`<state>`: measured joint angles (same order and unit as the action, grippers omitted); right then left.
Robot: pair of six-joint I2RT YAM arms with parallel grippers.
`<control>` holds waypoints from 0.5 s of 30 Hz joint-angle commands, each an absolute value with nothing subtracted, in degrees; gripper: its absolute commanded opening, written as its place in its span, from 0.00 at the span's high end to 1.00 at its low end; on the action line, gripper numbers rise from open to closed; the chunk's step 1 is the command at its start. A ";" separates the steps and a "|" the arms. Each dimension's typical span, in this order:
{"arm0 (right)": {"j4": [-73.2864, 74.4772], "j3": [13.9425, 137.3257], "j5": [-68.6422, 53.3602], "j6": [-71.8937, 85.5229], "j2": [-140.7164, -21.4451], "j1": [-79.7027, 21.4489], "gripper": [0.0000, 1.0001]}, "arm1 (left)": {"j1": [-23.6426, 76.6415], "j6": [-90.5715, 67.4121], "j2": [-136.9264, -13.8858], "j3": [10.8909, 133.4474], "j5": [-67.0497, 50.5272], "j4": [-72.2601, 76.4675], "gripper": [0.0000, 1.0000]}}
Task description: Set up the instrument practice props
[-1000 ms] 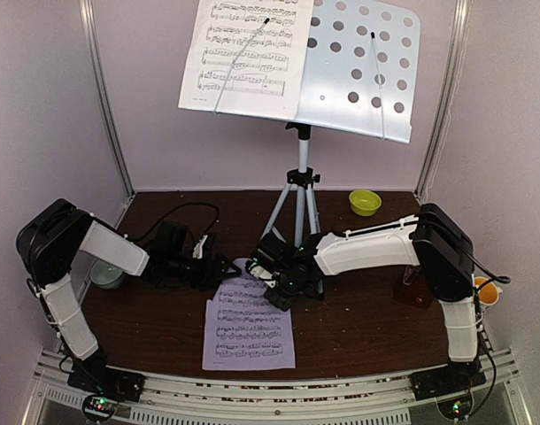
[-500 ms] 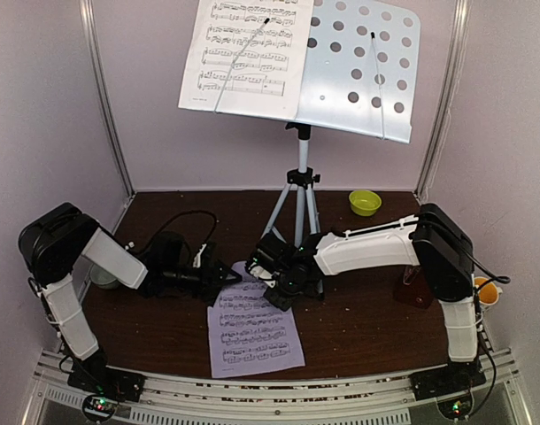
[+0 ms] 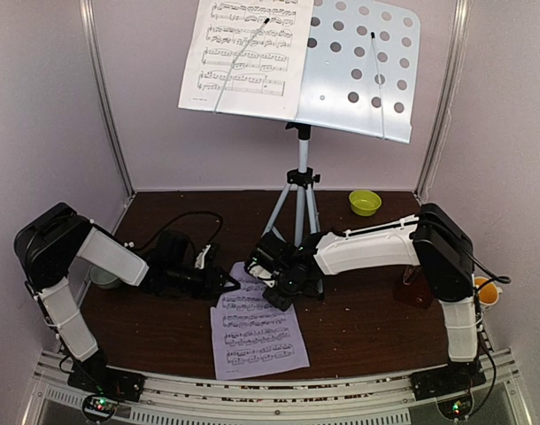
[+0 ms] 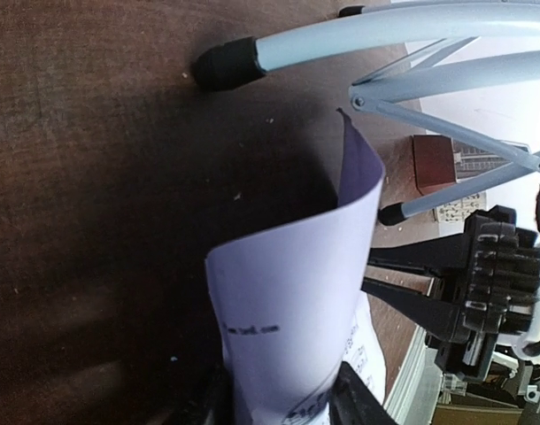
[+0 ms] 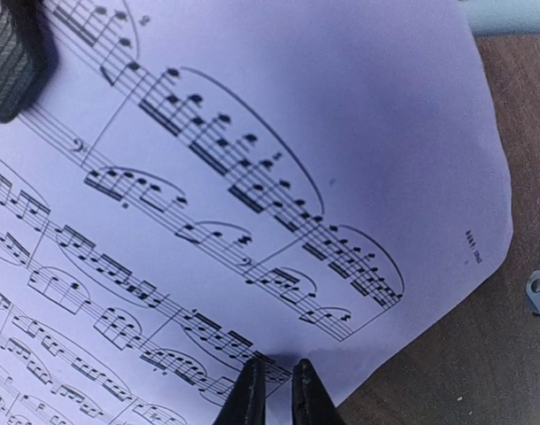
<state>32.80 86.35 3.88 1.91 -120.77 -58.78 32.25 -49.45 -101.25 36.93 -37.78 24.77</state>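
Observation:
The white perforated music-stand desk [image 3: 367, 71] tops a silver tripod [image 3: 298, 190] at the back, and one sheet-music page [image 3: 248, 53] rests on its left half. A second page [image 3: 257, 336] lies on the dark table, its far end raised between the arms. In the left wrist view this page [image 4: 292, 283] curls up between the fingers of my left gripper [image 4: 283, 403], which press on both its sides. My right gripper [image 5: 279, 376] is shut, its tips on the page's [image 5: 252, 177] edge. The red-brown metronome [image 3: 414, 288] stands behind the right arm.
A small yellow-green bowl [image 3: 365, 202] sits at the back right. A mug with a yellow inside [image 3: 488, 290] is at the right edge. Another cup [image 3: 104, 276] is half hidden behind the left arm. Tripod feet [image 4: 224, 64] stand close to both grippers.
The page's near end has swung to the right on the table. My left gripper has moved slightly toward the front and its jaws have narrowed round the page. The right gripper has stayed put.

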 commanded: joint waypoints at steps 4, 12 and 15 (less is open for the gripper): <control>30.38 83.44 3.32 3.54 -112.39 -58.78 0.81 | 32.49 -46.96 -97.85 36.33 -37.45 27.67 0.65; 18.52 70.34 -7.29 5.30 -98.45 -55.87 0.49 | 32.46 -42.44 -94.50 35.98 -37.89 25.60 0.70; 12.53 64.78 -12.43 7.14 -93.71 -53.46 0.34 | 32.50 -40.05 -92.37 35.61 -38.47 24.36 0.70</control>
<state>21.89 70.83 -4.36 4.99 -98.59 -56.05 32.25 -44.64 -95.59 36.40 -37.71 24.88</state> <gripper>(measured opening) 0.580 0.301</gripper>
